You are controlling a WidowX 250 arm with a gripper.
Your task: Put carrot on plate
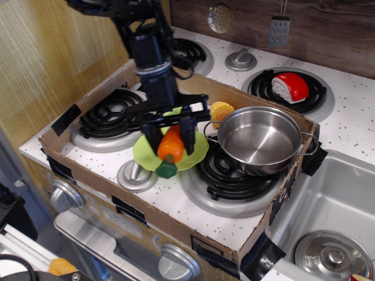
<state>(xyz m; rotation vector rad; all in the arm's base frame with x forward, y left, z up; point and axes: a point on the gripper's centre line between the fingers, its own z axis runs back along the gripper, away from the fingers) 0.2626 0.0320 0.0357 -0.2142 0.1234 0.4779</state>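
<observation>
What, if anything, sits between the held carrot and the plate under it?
Nothing visible. The gripper holds the carrot directly over the green plate, green end down. The steel pot and the small yellow toy food sit off to the side.

The carrot (171, 146) is smooth, glossy orange plastic with a dark green stub. The plate (195, 153) beneath is matt lime plastic. The pot (259, 139) is polished steel, mirror-bright inside. The box (146, 212) is plain brown cardboard, rough at its edges, patched with black tape. The countertop (351, 117) is white, speckled and smooth. The wall (47, 52) shows pale wood grain. The gripper (170, 132) is matt black.
</observation>
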